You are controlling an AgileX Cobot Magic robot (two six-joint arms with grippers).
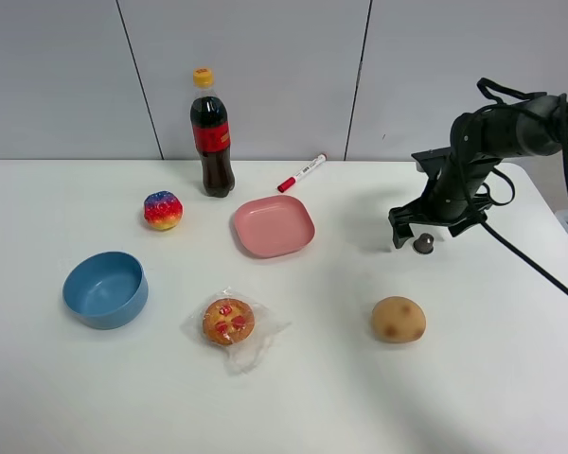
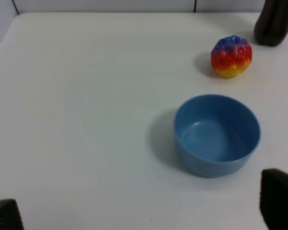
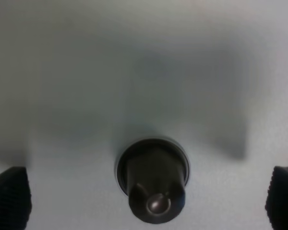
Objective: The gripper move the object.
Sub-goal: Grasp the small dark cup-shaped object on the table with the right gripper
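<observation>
Right wrist view shows the black claw gripper [image 3: 146,199] spread wide around the tiny dark metallic knob-topped dome [image 3: 153,179], which might squirt away if pinched off-centre.

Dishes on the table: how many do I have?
2. The bowl sits front-left; the plate lies in the middle, right of the ball. Nothing seems to hide another.
</observation>
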